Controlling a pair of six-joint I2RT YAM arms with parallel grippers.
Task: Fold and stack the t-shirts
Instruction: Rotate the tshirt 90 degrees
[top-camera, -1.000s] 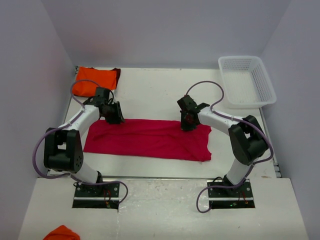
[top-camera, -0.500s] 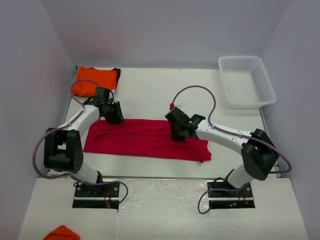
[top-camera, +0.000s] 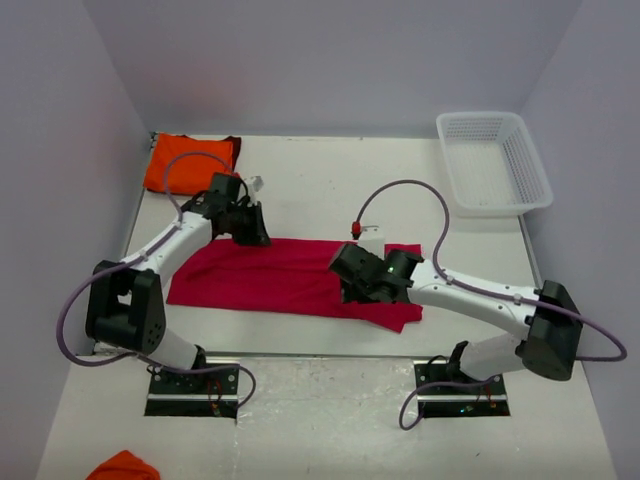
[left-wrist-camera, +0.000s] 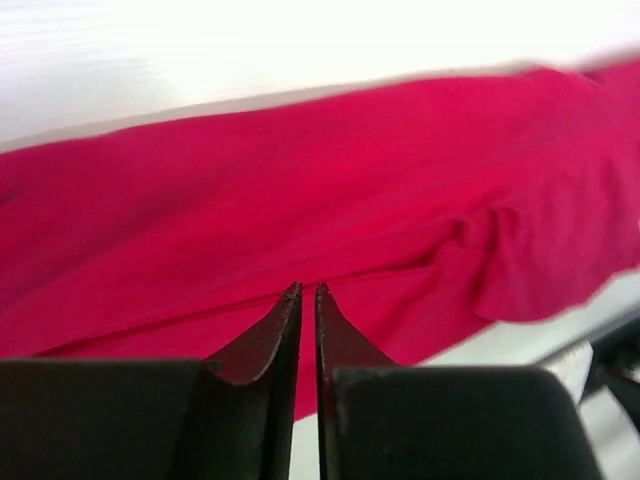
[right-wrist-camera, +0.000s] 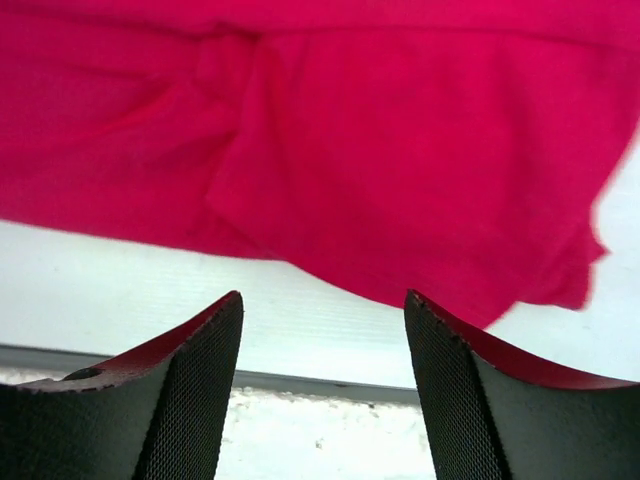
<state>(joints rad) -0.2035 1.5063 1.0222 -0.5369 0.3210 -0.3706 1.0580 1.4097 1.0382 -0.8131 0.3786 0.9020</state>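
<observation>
Two t-shirts lie on the white surface (top-camera: 320, 190). The crimson-pink t-shirt (top-camera: 270, 275) is spread as a long flat band across the middle of the frame. The orange t-shirt (top-camera: 188, 160) lies folded in the upper-left corner, with its dark maroon edge showing at its right side. The white lattice basket (top-camera: 497, 207) stands at the upper right, with its lattice floor in view.

The left arm reaches from the lower left toward the centre. The left claw (top-camera: 255, 228) sits at the far edge of the crimson-pink t-shirt. In the left wrist view its fingers are drawn almost together with only a thin slit between them. They pinch no cloth.

The right arm stretches low from the lower right toward the centre. The right claw (right-wrist-camera: 322, 300) is spread wide above the near edge of the shirt and holds nothing.

A strip of bare surface separates the near hem of the shirt from the front lip of the surface. A wider bare area lies between the far edge of the shirt, the orange t-shirt and the basket.
</observation>
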